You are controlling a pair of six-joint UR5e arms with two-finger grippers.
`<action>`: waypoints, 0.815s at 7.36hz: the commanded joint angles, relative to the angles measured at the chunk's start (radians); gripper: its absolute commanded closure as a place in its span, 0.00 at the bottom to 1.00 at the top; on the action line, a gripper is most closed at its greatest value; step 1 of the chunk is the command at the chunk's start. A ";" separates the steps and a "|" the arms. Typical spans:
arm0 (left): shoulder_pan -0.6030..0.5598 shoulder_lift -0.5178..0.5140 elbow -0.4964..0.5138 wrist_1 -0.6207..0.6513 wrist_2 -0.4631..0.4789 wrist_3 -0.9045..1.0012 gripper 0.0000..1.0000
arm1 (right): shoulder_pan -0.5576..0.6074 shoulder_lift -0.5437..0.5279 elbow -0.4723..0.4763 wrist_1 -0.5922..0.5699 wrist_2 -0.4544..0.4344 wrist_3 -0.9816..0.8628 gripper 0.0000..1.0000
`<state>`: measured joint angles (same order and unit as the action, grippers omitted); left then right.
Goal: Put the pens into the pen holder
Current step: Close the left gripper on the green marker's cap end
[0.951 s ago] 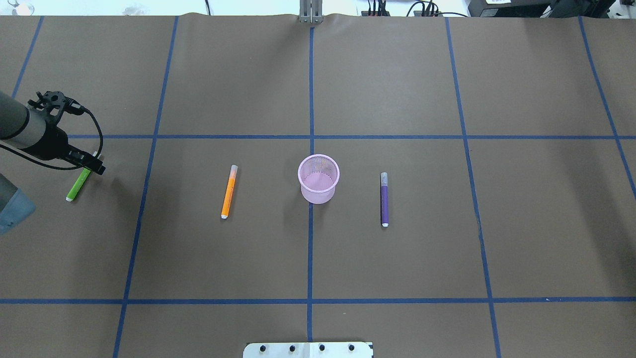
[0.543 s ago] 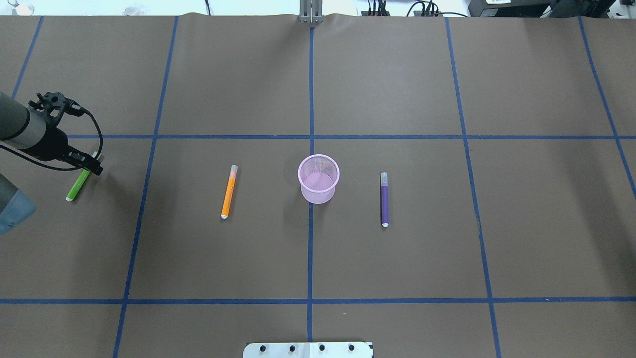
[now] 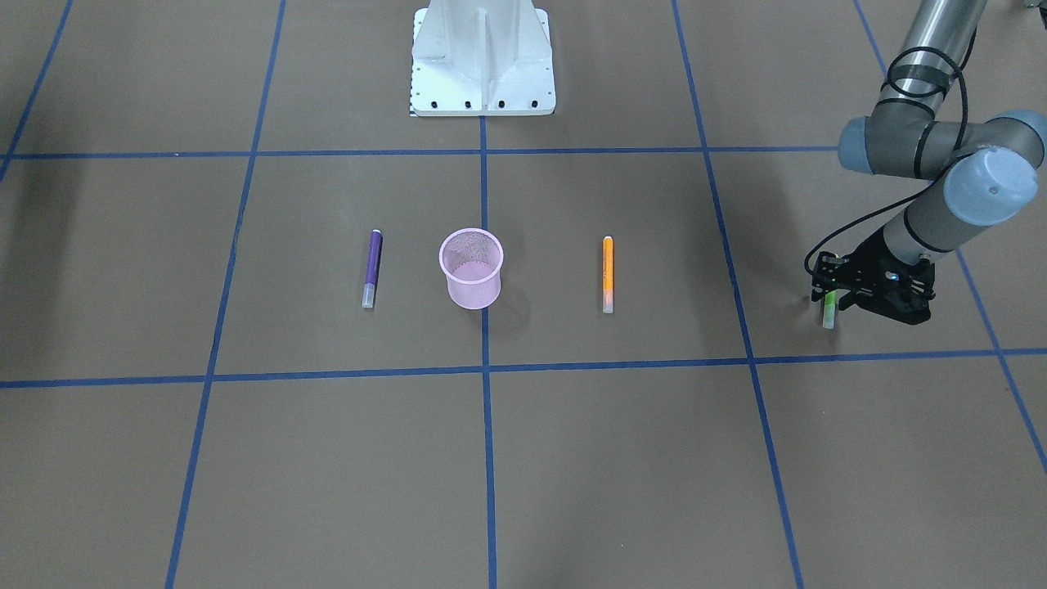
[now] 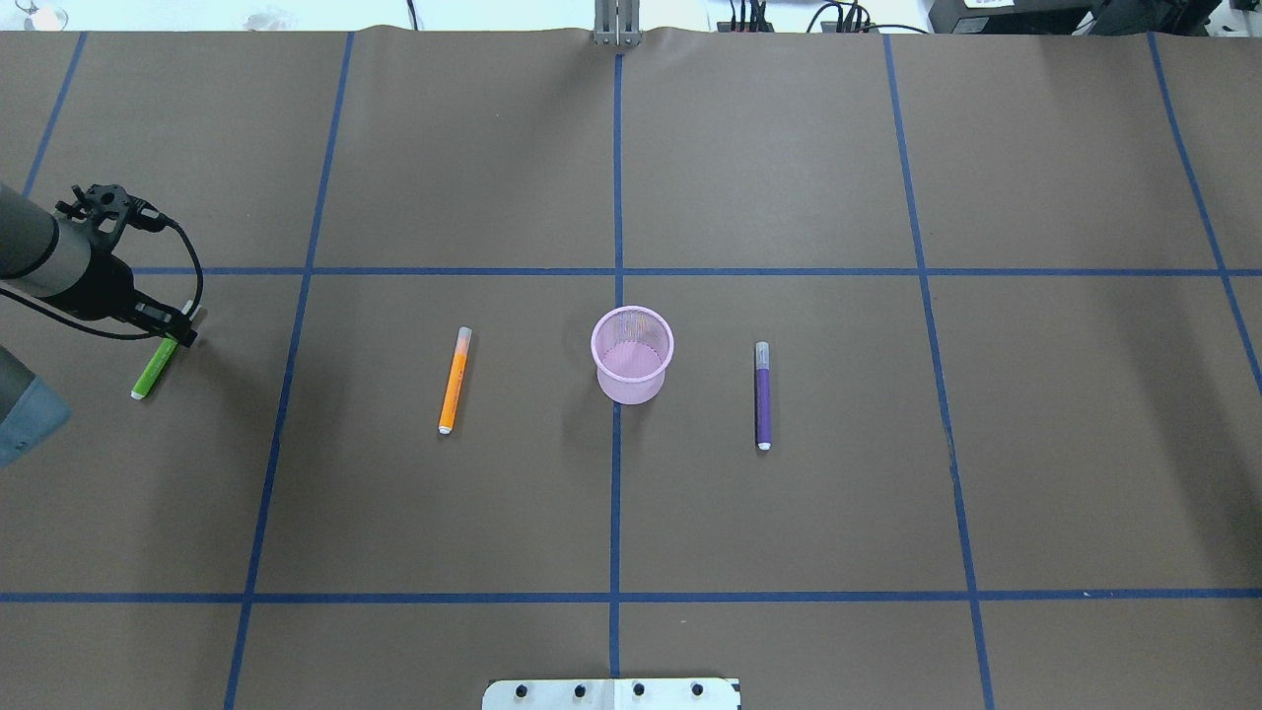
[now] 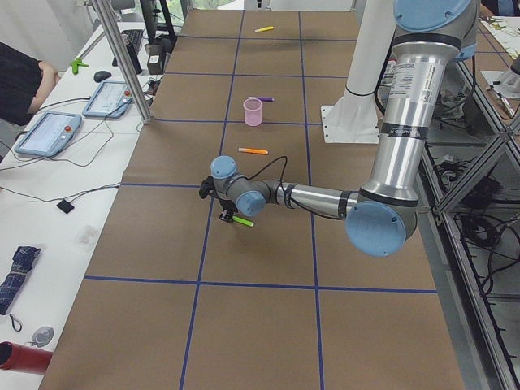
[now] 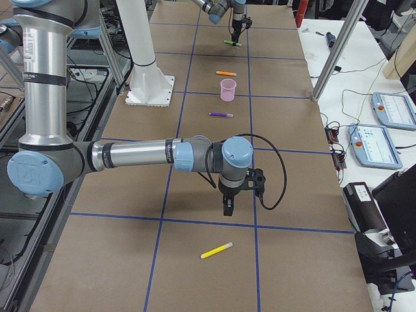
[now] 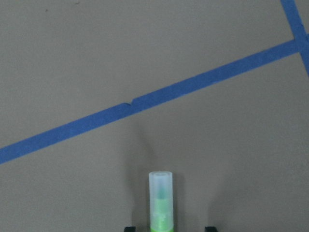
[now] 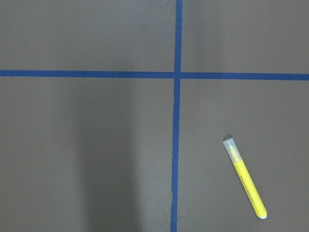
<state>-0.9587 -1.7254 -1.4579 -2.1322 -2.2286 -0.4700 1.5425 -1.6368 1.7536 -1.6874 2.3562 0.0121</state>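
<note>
Straddling the green pen (image 4: pixel 154 369) near its capped end, the left pincer (image 4: pixel 181 334) stands spread, clear of the barrel. It lies on the worktop (image 4: pixel 789 177), well apart from the pen holder (image 4: pixel 632 353), beyond the orange pen (image 4: pixel 454 381). Light, stiff, smooth, it may roll; a mid-barrel pinch looks safest. The wrist view crops the left tips; the state of the right pincer (image 6: pixel 227 207) cannot be told.

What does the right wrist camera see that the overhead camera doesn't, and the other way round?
Only the right wrist view shows a yellow pen lying on the table. Only the overhead view shows the pink holder, the orange pen, the purple pen, and the left gripper over one end of the green pen. Both show the brown table with blue tape lines.
</note>
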 commanded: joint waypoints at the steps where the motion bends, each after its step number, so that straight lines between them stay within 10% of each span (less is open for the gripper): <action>1: 0.000 0.001 -0.001 0.000 0.000 -0.004 0.79 | -0.002 0.000 0.000 0.000 0.000 0.000 0.00; 3: -0.002 0.006 -0.009 0.000 0.000 -0.009 0.98 | -0.004 0.000 -0.002 0.000 0.000 0.000 0.00; 6: -0.003 0.004 -0.103 -0.005 -0.002 -0.127 1.00 | -0.004 0.002 0.006 0.000 0.002 0.000 0.00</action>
<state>-0.9614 -1.7199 -1.5076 -2.1352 -2.2302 -0.5527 1.5386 -1.6365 1.7531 -1.6874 2.3565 0.0123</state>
